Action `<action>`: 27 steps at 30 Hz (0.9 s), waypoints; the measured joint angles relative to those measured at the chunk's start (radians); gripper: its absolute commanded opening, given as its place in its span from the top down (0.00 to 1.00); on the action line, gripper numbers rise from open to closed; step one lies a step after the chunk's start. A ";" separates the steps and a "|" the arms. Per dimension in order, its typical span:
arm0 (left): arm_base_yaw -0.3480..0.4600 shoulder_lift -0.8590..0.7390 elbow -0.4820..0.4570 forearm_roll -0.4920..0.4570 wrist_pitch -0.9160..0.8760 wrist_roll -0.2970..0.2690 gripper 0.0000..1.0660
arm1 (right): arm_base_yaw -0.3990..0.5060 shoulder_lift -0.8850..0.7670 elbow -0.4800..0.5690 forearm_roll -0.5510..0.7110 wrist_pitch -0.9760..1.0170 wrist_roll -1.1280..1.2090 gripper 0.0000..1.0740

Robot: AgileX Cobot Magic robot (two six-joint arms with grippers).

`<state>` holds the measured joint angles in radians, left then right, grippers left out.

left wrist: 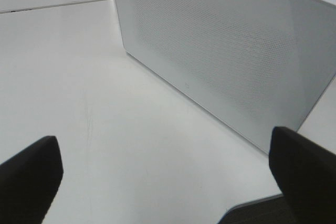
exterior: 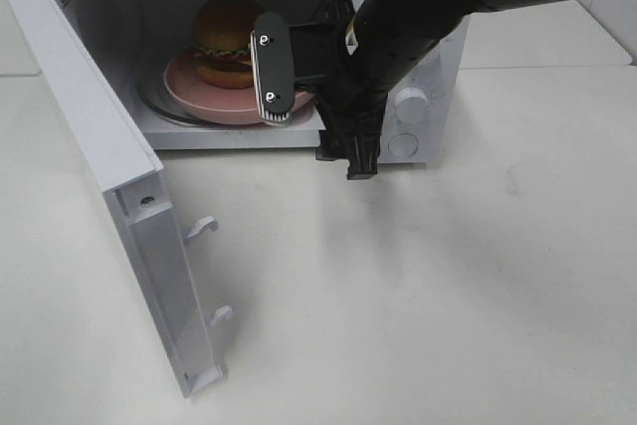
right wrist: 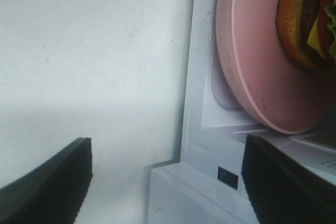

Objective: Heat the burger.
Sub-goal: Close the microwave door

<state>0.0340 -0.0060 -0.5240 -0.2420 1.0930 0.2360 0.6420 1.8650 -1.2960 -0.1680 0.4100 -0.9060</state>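
My right claw (right wrist: 165, 179) hangs spread and empty just outside the open white microwave oven (exterior: 433, 77). Inside it, the tall burger with golden bun, green lettuce, tomato and cheese (exterior: 227, 37) sits on a round pink plate (exterior: 184, 87). My left claw (left wrist: 165, 177) is spread wide and empty, facing the microwave's white perforated door (left wrist: 226, 51).

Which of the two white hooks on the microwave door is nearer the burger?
The upper hook, beside the small screw. The lower hook sits near the bottom corner of the door, farther from the burger.
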 measured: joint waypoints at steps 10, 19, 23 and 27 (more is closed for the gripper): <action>0.000 0.000 0.000 0.000 0.000 0.000 0.06 | 0.000 -0.178 0.177 0.000 0.000 0.144 0.30; 0.000 0.000 0.000 0.000 0.000 0.000 0.06 | 0.000 -0.337 0.316 0.000 0.006 0.437 0.30; 0.000 0.000 0.000 0.000 0.000 0.000 0.06 | 0.000 -0.392 0.360 0.001 0.034 0.503 0.30; 0.000 0.000 0.000 0.000 0.000 0.000 0.06 | 0.000 -0.487 0.433 0.001 0.100 0.626 0.30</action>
<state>0.0340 -0.0060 -0.5240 -0.2420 1.0930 0.2360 0.6420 1.3780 -0.8630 -0.1670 0.5100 -0.2800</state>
